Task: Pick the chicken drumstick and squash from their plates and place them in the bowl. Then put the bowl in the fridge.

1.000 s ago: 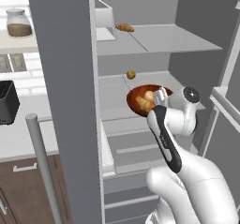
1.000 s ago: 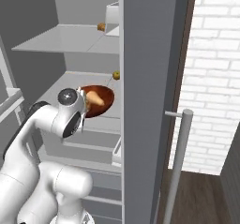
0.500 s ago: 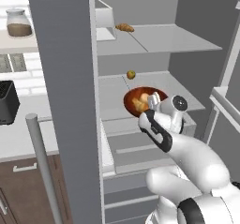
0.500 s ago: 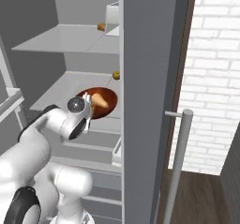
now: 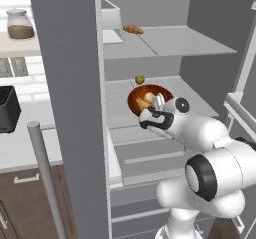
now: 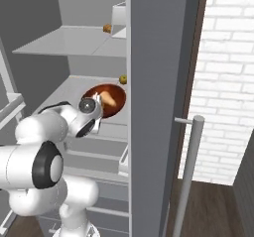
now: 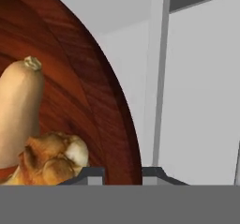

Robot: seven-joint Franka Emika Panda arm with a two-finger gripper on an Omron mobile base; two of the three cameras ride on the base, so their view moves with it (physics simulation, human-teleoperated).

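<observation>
Fingers (image 7: 122, 174) pinch the rim of the dark reddish-brown wooden bowl (image 7: 93, 92), holding pale tan squash (image 7: 18, 110) and golden-brown drumstick (image 7: 49, 160), just above the grey fridge's shelf (image 5: 195, 100); only lowering and release remain.

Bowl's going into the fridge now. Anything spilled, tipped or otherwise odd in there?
Nothing stands out. The bowl is held just above the middle fridge shelf with the squash and chicken drumstick inside it, nothing spilled. The gripper is clamped on its rim. A small round fruit sits behind it.
</observation>
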